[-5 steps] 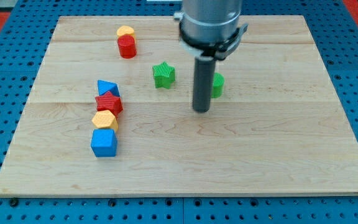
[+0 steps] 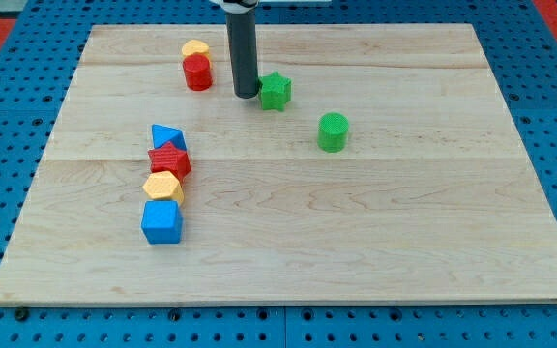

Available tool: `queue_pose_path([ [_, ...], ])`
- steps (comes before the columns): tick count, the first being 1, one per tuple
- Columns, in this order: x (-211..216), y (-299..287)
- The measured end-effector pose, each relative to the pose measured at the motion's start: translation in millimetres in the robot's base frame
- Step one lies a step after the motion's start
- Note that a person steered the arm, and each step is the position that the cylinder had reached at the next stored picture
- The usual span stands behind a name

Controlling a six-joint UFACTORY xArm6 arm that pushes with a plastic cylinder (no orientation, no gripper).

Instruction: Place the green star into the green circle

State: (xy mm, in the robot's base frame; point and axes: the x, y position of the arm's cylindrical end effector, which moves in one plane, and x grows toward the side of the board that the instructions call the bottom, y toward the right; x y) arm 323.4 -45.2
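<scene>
My tip (image 2: 247,94) is the lower end of a straight dark rod; there is no pincer on this arm, so it neither opens nor closes and has hold of nothing. The tip stands on the wooden board (image 2: 404,242) toward the far side, just left of the green star (image 2: 275,91), so close that it seems to touch the star's left edge, though I cannot tell for certain whether there is contact. The green star sits upright on the board, between the tip on its left and the green circle (image 2: 333,131), a short green cylinder, which lies nearer and to the right of it; star and circle are near each other but clearly apart. Left of the tip, a red cylinder (image 2: 198,72) stands with a yellow block (image 2: 195,48) touching it on its far side; that yellow block's shape is partly hidden and I cannot make it out. Well to the left and nearer, four blocks form a close column: a blue triangle (image 2: 167,136) farthest, then a red star (image 2: 169,159), then a yellow hexagon (image 2: 162,186), then a blue cube (image 2: 161,221) nearest, each touching or nearly touching its neighbour. The board rests on a blue pegboard surface (image 2: 8,145).
</scene>
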Motion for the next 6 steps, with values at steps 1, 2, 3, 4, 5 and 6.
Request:
queue_pose_path([
  [1, -6.5, 53.8],
  [2, 1.0, 112.5],
  [3, -27.1, 116.2],
  [4, -8.9, 148.8],
  [5, 42.4, 137.0],
  [6, 48.9, 143.0],
])
